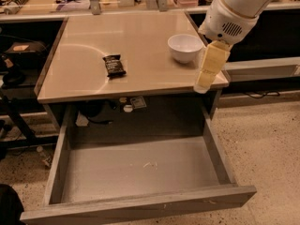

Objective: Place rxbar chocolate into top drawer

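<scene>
Hanging above the near right corner of the tan table (pixel 140 36), just right of a white bowl (pixel 185 47), the gripper (pixel 202 84) points down, its open-or-closed state impossible to tell, while the rxbar chocolate (pixel 114 65) lies flat on the table left of centre and the top drawer (pixel 140 206) stands pulled open below.

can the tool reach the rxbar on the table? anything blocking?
Probably yes. The tool hangs over the front right corner of the table, beside the white bowl. The rxbar chocolate lies flat in the open left of the bowl, nothing on or against it. A path in front of the bowl looks free.
</scene>
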`<act>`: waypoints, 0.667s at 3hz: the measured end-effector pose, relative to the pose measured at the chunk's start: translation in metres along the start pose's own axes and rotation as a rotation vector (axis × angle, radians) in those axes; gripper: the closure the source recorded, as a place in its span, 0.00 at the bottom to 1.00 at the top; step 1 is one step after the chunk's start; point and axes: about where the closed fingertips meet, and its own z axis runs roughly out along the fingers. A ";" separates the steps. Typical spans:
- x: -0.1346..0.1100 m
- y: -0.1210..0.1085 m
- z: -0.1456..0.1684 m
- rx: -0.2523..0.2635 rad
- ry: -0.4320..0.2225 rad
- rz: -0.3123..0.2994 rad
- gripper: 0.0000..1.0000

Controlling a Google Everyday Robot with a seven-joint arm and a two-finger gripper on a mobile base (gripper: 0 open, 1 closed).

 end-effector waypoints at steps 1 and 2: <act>-0.040 -0.024 0.012 0.014 -0.053 -0.061 0.00; -0.084 -0.054 0.031 -0.002 -0.089 -0.129 0.00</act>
